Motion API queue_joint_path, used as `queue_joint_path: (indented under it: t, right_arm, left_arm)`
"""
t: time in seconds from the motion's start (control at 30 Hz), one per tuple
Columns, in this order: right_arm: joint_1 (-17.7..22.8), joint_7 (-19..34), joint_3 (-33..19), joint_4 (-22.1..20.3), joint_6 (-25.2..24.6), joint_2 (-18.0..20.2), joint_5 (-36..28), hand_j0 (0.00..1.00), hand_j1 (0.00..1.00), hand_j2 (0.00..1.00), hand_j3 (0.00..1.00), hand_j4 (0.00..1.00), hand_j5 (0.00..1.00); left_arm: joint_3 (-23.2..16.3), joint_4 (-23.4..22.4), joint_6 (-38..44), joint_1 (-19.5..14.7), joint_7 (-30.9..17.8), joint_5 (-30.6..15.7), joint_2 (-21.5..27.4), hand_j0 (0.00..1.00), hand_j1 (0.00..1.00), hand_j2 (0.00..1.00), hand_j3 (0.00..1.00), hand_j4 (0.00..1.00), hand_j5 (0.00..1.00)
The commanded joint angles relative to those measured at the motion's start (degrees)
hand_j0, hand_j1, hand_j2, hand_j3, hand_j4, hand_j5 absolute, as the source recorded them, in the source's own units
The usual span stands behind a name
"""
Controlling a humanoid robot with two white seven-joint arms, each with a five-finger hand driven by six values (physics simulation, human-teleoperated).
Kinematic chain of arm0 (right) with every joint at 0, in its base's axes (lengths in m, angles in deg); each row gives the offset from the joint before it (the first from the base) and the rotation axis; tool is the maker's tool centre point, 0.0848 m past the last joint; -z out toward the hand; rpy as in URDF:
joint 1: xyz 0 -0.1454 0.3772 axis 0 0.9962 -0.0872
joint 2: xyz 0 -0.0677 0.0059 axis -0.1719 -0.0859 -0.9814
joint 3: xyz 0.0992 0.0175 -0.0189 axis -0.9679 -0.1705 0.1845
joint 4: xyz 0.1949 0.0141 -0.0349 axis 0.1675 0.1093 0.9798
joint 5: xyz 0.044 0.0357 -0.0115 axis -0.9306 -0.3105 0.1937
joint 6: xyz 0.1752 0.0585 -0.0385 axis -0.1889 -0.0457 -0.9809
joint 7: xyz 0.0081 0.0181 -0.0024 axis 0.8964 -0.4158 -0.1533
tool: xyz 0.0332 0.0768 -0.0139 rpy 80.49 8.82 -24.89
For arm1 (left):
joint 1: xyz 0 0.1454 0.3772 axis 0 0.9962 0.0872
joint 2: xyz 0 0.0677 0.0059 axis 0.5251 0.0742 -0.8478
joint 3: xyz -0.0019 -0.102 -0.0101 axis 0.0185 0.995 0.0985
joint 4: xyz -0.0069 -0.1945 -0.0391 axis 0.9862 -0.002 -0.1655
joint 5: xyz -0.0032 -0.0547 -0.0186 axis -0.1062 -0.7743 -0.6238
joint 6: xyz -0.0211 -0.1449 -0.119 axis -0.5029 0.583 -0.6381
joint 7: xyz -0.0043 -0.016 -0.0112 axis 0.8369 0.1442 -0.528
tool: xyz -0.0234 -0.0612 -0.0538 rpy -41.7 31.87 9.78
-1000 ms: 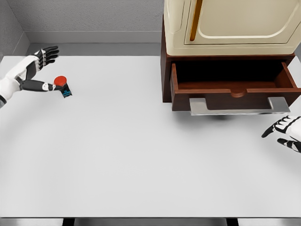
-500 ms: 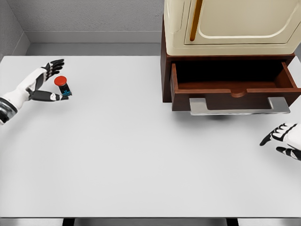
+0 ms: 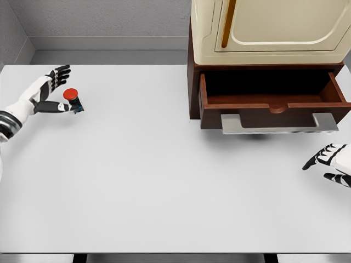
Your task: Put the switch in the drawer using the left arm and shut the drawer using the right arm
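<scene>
The switch (image 3: pixel 72 99), red-capped on a small dark base, is seen on the worktop (image 3: pixel 137 181) between the spread fingers (image 3: pixel 59 71) and thumb of the left hand (image 3: pixel 48 92), apparently not yet gripped. It is judged light, rigid and easily tipped; the base sides should be pinched. The right hand (image 3: pixel 333 163), fingers relaxed and empty, rests below the open drawer (image 3: pixel 271 107).

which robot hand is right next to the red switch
The left robot hand, at the table's far left beside the small red-capped switch; the right robot hand waits near the open brown wooden drawer.
</scene>
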Motion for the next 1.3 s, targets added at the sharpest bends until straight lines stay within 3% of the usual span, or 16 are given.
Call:
queue_joint_path:
  t: [0.0, 0.17, 0.27, 0.43, 0.53, 0.63, 0.7, 1.0, 1.17, 1.2, 1.27]
  right_arm:
    - [0.0, 0.0, 0.0, 0.0, -0.1, 0.2, -0.3, 0.64, 0.64, 0.64, 0.64, 0.64, 0.64]
    - [0.0, 0.0, 0.0, 0.0, -0.1, 0.2, -0.3, 0.64, 0.64, 0.64, 0.64, 0.64, 0.64]
    - [0.0, -0.1, 0.0, 0.0, -0.1, 0.2, -0.3, 0.63, 0.63, 0.63, 0.63, 0.63, 0.63]
    - [0.0, -0.1, 0.0, 0.0, -0.1, 0.1, -0.3, 0.63, 0.63, 0.63, 0.63, 0.63, 0.63]
    - [0.0, 0.0, 0.0, 0.0, -0.1, 0.1, -0.3, 0.63, 0.63, 0.63, 0.63, 0.63, 0.63]
    - [0.1, -0.1, 0.0, 0.0, -0.1, 0.1, -0.3, 0.63, 0.63, 0.63, 0.63, 0.63, 0.63]
    - [0.3, -0.1, 0.0, 0.0, -0.1, 0.2, -0.4, 0.63, 0.63, 0.63, 0.63, 0.63, 0.63]
    - [0.3, -0.2, -1.0, 0.0, -0.1, 0.0, -0.5, 0.63, 0.63, 0.63, 0.63, 0.63, 0.63]
    - [0.3, -0.2, -1.0, 0.0, -0.1, 0.0, -0.6, 0.63, 0.63, 0.63, 0.63, 0.63, 0.63]
    - [0.3, -0.2, -1.1, 0.0, -0.1, 0.0, -0.6, 0.63, 0.63, 0.63, 0.63, 0.63, 0.63]
    - [0.3, -0.3, -1.0, 0.0, -0.1, 0.0, -0.6, 0.63, 0.63, 0.63, 0.63, 0.63, 0.63]
  left_arm:
    - [0.0, -1.6, 0.2, 0.0, 0.0, -0.3, -0.3, 1.0, 1.0, 1.0, 1.0, 1.0, 1.0]
    - [-0.1, -1.8, 0.4, -0.1, 0.0, 0.0, -1.1, 1.0, 1.0, 1.0, 1.0, 1.0, 1.0]
    - [-0.5, -5.5, 0.3, -2.0, 0.0, 0.2, -1.2, 1.0, 1.0, 1.0, 1.0, 1.0, 1.0]
    - [-0.6, -5.6, 0.3, -2.0, 0.0, 0.5, -2.0, 1.0, 1.0, 1.0, 1.0, 1.0, 1.0]
    - [-0.6, -5.6, 0.3, -2.0, 0.0, 0.4, -2.2, 0.93, 0.93, 0.93, 0.93, 0.93, 0.93]
    - [-0.6, -5.5, 0.3, -2.0, 0.0, 0.4, -2.0, 0.73, 0.73, 0.73, 0.73, 0.73, 0.73]
    - [-0.6, -5.5, 0.3, -2.0, 0.0, 0.4, -1.8, 0.71, 0.71, 0.71, 0.71, 0.71, 0.71]
    - [-0.6, -5.5, 0.2, -1.8, -0.1, 1.3, -1.5, 0.84, 0.84, 0.84, 0.84, 0.84, 0.84]
    - [-0.5, -5.6, 0.2, -1.7, 0.0, 2.0, -1.4, 0.83, 0.83, 0.83, 0.83, 0.83, 0.83]
    - [-0.5, -5.6, 0.2, -1.6, 0.0, 1.9, -1.3, 0.81, 0.81, 0.81, 0.81, 0.81, 0.81]
    - [-0.5, -5.4, -0.2, -1.5, 0.0, 1.9, -1.3, 0.68, 0.68, 0.68, 0.68, 0.68, 0.68]
